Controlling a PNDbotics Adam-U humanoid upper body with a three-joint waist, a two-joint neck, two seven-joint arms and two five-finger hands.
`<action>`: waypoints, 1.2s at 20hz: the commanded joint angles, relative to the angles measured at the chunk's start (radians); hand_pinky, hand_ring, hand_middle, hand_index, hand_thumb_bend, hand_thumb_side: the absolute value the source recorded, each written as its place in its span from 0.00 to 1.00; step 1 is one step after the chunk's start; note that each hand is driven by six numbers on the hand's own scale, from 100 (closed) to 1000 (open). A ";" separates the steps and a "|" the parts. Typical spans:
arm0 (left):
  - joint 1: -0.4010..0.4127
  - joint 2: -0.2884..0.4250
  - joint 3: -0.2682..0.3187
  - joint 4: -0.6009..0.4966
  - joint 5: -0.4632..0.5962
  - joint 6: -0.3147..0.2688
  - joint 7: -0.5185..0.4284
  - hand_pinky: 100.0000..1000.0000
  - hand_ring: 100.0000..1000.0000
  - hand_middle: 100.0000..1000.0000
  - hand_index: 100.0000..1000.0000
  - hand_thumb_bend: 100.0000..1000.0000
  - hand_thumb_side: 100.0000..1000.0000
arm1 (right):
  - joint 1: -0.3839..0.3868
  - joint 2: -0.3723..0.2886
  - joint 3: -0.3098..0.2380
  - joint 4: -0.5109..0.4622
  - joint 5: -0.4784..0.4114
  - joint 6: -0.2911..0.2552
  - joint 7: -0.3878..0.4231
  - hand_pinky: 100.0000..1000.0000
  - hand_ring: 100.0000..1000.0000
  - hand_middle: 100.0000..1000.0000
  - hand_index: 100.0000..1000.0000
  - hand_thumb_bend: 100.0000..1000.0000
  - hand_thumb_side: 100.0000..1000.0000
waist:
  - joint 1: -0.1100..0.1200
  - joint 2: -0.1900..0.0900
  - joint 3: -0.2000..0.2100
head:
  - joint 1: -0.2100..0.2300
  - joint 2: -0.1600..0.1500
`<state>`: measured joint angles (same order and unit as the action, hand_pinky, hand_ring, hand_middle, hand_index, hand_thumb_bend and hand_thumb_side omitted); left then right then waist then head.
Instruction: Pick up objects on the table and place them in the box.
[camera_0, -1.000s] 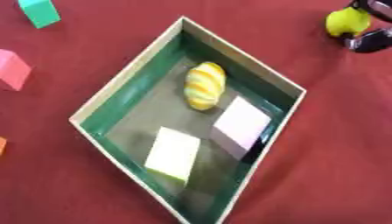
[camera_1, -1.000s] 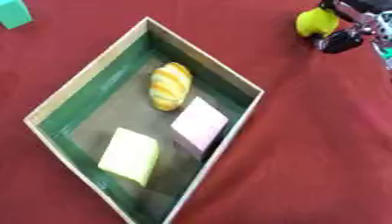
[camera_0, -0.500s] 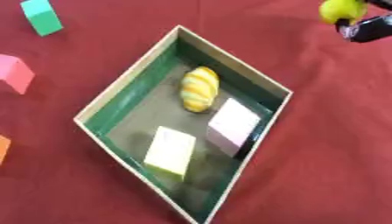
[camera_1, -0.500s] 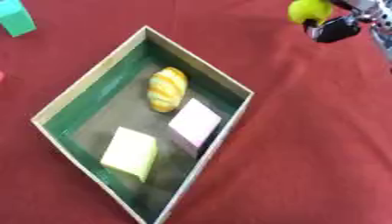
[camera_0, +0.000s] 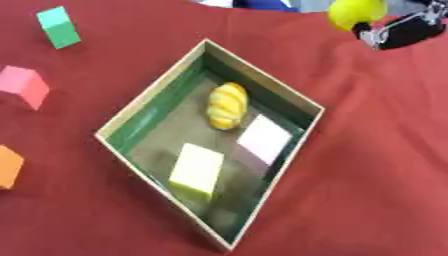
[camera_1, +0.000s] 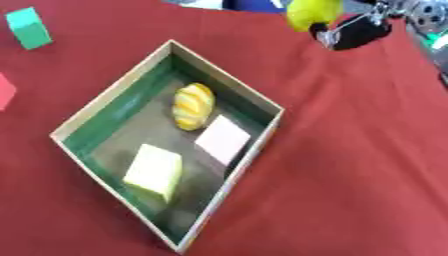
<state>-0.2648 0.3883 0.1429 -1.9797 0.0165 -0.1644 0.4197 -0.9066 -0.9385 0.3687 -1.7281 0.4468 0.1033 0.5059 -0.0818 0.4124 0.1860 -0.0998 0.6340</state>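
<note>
Right hand: your right hand (camera_0: 401, 33) sits at the 1 o'clock corner, and its fingers grasp the yellow ball (camera_0: 356, 12), held at the far edge of the desk (camera_0: 367, 165).
Left hand: you have it outside both views.
Box: the box (camera_0: 152, 95) lies cornerwise, about square, near corner close to the bottom edge.
Contents: a striped yellow bun (camera_0: 227, 105) points from 12 to 6 o'clock; a pale pink block (camera_0: 263, 139) lies just beside it at 4 o'clock; a pale yellow block (camera_0: 197, 170) lies nearer you.
Loose things: a green block (camera_0: 59, 27), a pink block (camera_0: 24, 86) and an orange block (camera_0: 9, 167) stand along the 9 o'clock side.
Open room: you have bare red cloth from 2 to 5 o'clock.
</note>
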 joint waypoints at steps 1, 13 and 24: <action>-0.010 0.028 0.004 -0.020 -0.004 -0.001 -0.006 0.71 0.52 0.52 0.77 0.00 0.26 | -0.033 -0.030 0.043 -0.122 -0.028 0.022 0.050 0.80 0.72 0.55 0.70 0.00 0.02 | 0.006 -0.036 0.004 | -0.004 0.014; -0.016 0.024 -0.002 -0.020 -0.006 0.001 -0.016 0.71 0.53 0.53 0.77 0.02 0.25 | -0.153 0.164 0.238 -0.091 0.003 0.071 0.182 0.81 0.78 0.61 0.76 0.02 0.02 | 0.016 -0.085 0.026 | -0.023 0.046; -0.020 0.021 -0.003 -0.020 -0.005 0.004 -0.020 0.71 0.53 0.53 0.77 0.03 0.24 | -0.161 0.229 0.253 0.046 0.006 -0.029 0.216 0.90 0.94 0.78 0.88 0.08 0.10 | 0.026 -0.086 0.022 | -0.019 0.062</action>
<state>-0.2735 0.3883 0.1390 -1.9797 0.0134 -0.1605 0.4026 -1.0461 -0.6988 0.6428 -1.6888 0.4637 0.0929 0.7173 -0.0636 0.3515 0.2081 -0.1207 0.6888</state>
